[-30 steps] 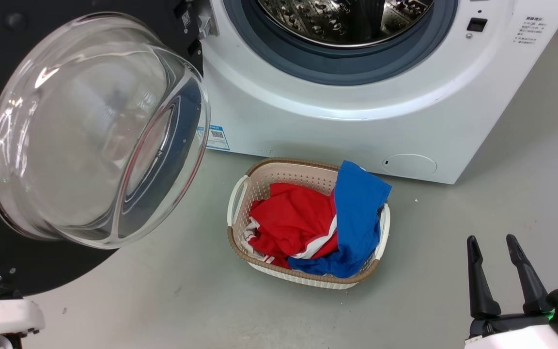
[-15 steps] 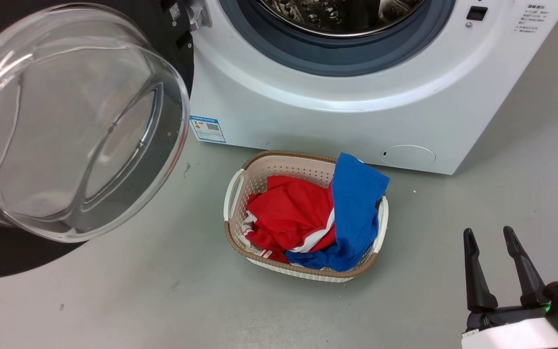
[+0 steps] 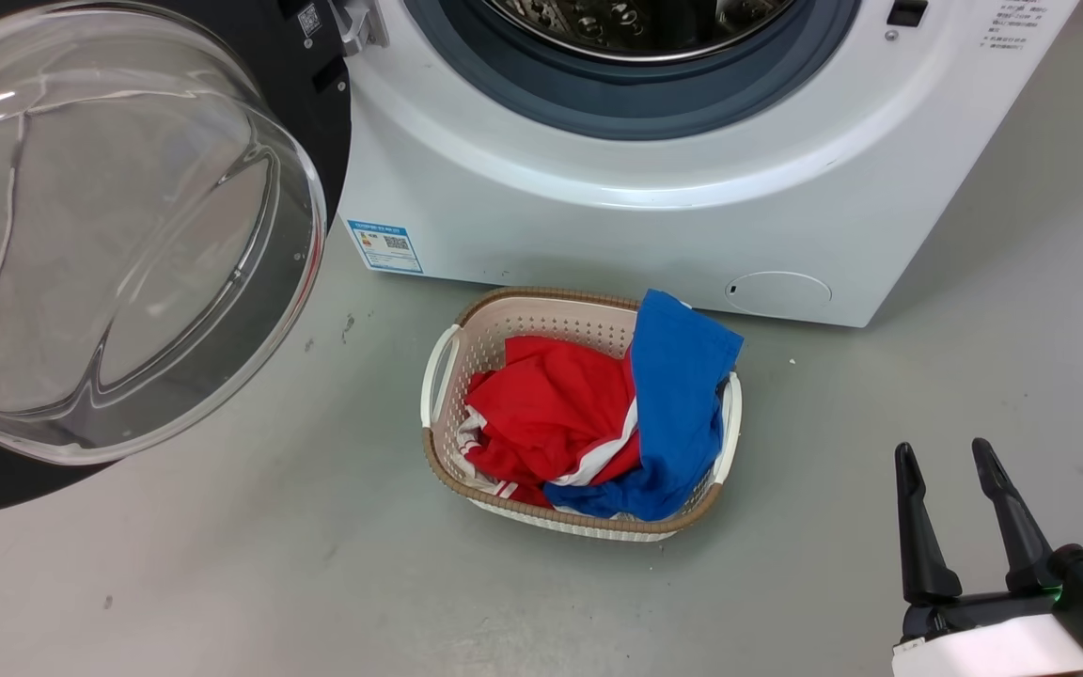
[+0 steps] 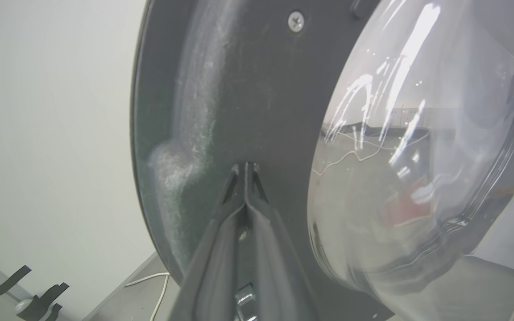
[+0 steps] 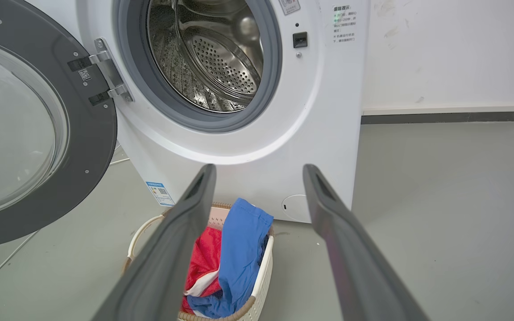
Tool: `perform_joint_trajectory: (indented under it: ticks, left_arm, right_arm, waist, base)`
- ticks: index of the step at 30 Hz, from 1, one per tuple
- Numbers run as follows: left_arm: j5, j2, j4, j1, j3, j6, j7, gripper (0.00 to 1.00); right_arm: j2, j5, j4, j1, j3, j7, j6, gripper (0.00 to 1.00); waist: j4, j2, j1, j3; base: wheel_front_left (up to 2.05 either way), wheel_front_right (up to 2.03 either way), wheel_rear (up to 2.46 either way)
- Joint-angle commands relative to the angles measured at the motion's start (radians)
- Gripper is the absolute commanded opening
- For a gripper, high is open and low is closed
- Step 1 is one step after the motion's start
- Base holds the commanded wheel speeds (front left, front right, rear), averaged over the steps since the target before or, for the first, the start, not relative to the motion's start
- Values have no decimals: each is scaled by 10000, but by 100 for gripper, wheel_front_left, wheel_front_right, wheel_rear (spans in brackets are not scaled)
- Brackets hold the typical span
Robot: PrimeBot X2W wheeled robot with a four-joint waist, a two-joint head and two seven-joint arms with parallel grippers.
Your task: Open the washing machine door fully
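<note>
Most of the swing looks done: washing machine door point(image 3: 128, 235) is hanging wide at 9 o'clock of the drum opening point(image 3: 635, 94); maybe a last nudge is remaining. Left wrist view is showing your left gripper point(image 4: 246, 168), fingers pressed together, tips seemingly touching the door's dark inner ring. Right wrist view is giving the hinge point(image 5: 105, 71). At 4 o'clock your right gripper point(image 3: 943, 451) is hovering, fingers spread, empty.

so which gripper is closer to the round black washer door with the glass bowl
Left. The left gripper, fingers shut, has its tips at the inner face of the round black glass-bowled washing machine door. The right gripper, open, sits far off, beyond the beige plastic laundry basket.
</note>
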Motion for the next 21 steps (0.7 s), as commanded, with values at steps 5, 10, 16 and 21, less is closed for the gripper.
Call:
perform_joint_trajectory:
  ticks: [5, 10, 16, 21]
  left_arm:
    - [219, 126, -89, -65, 118, -268, 28, 0]
    - [477, -289, -849, 206, 25, -588, 27, 0]
    - [972, -1027, -2450, 700, -422, -717, 27, 0]
    - [1368, -1719, -3738, 1316, -1143, -772, 27, 0]
  right_arm:
    - [15, 136, 56, -19, -21, -21, -2, 100]
    - [15, 188, 56, 136, -94, -21, -2, 100]
    - [15, 191, -54, 319, -255, -21, -2, 100]
    - [13, 106, -221, 498, -480, -21, -2, 100]
  waist:
    - [-24, 0, -1, -242]
    - [-6, 0, -1, -629]
    - [-27, 0, -1, -1169]
    - [-108, 0, -1, -1539]
  base:
    - [0, 0, 0]
    - [0, 0, 0]
    - [0, 0, 0]
    - [0, 0, 0]
